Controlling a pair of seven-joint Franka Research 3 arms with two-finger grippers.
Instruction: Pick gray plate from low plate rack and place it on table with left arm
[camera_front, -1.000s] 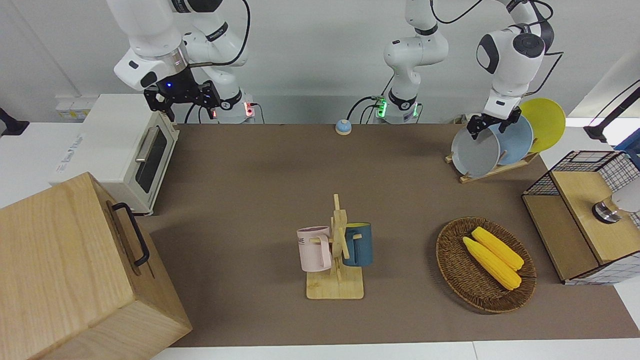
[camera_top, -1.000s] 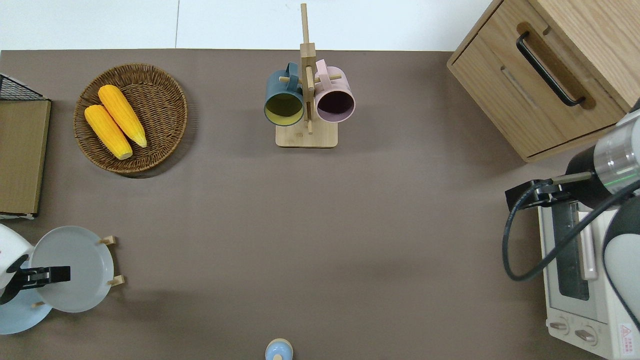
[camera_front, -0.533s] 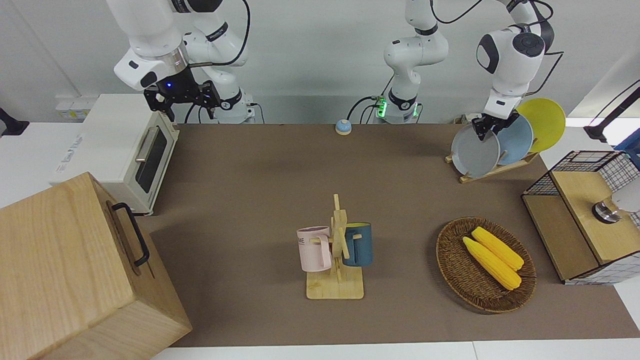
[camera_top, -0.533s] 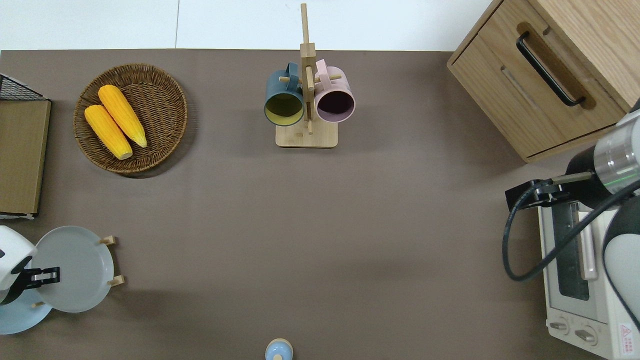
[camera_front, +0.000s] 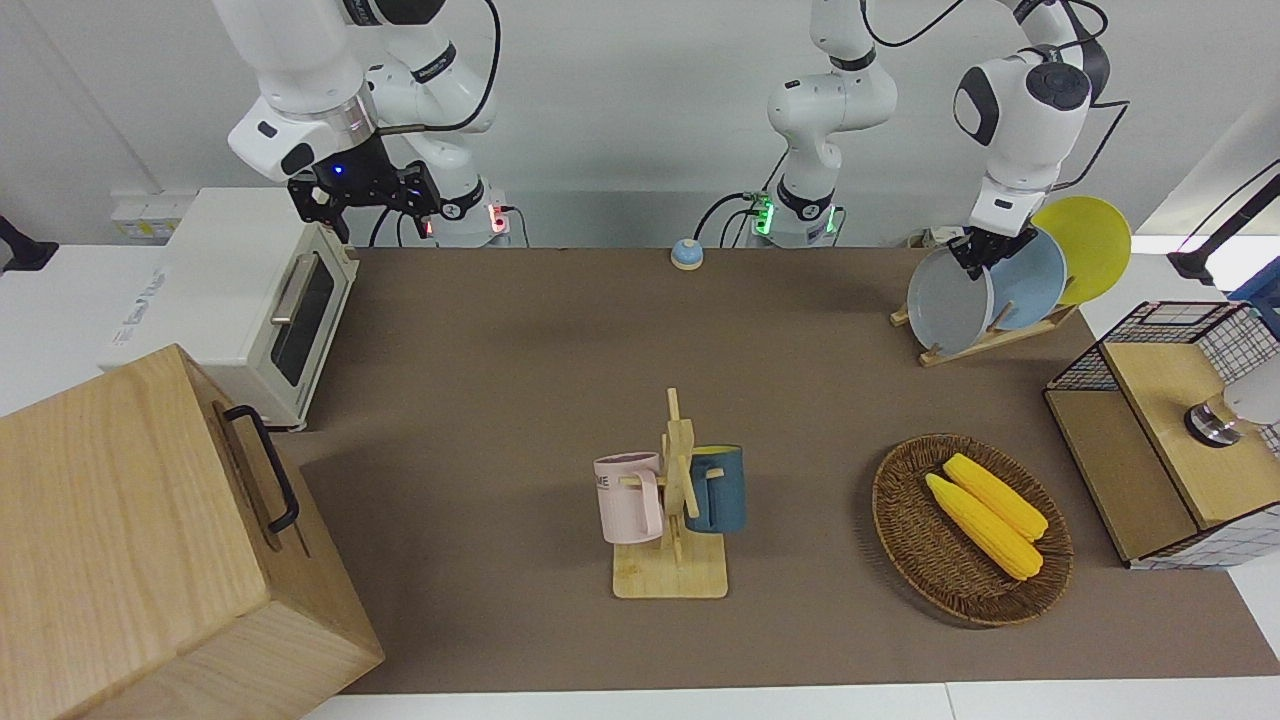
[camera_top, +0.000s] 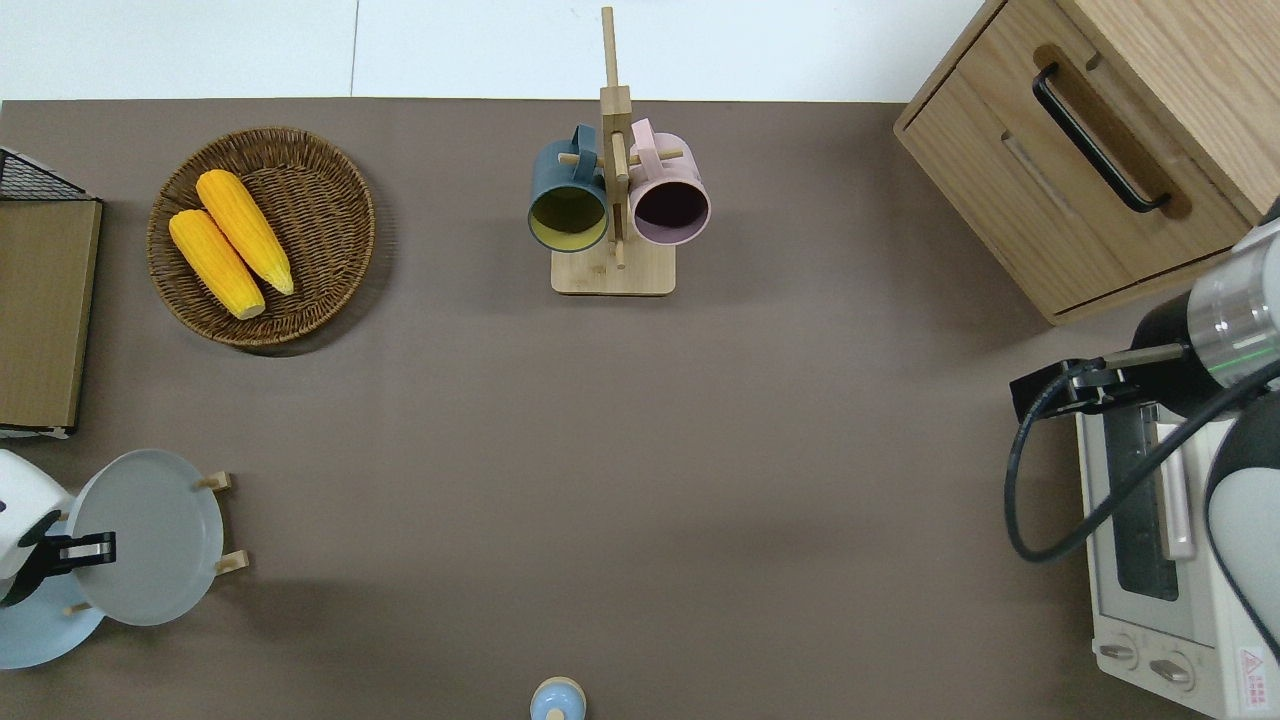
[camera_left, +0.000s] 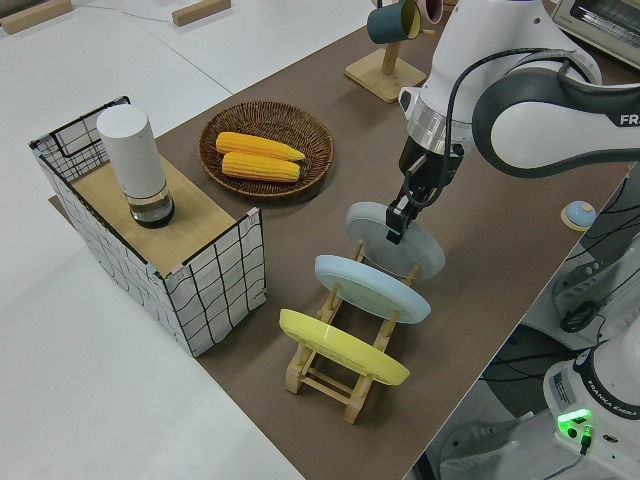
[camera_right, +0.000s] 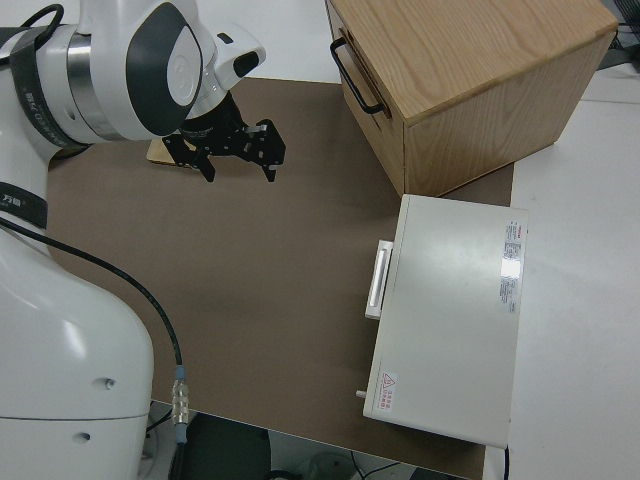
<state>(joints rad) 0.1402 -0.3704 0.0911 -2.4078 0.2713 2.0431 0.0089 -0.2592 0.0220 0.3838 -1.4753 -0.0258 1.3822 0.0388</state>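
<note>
The gray plate (camera_front: 948, 302) leans in the slot of the low plate rack (camera_front: 985, 343) farthest from the robots, at the left arm's end of the table (camera_front: 520, 350). My left gripper (camera_front: 978, 255) is on the plate's top rim with a finger on each face and looks shut on it. In the overhead view the gripper (camera_top: 85, 549) lies over the left edge of the plate (camera_top: 150, 535). The left side view shows the gripper (camera_left: 397, 225) on the plate (camera_left: 400, 240), which still rests in the rack (camera_left: 330, 380). My right gripper (camera_right: 240, 172) is open and parked.
A light blue plate (camera_front: 1030, 280) and a yellow plate (camera_front: 1090, 245) fill the other rack slots. A basket of corn (camera_front: 970, 530), a mug stand (camera_front: 672, 520), a wire crate (camera_front: 1170, 430), a toaster oven (camera_front: 250, 290), a wooden cabinet (camera_front: 150, 540) and a small bell (camera_front: 686, 254) are on the table.
My left gripper has closed at the plate's top rim. The gray plate now stands more upright in the rack. The right arm has not moved.
</note>
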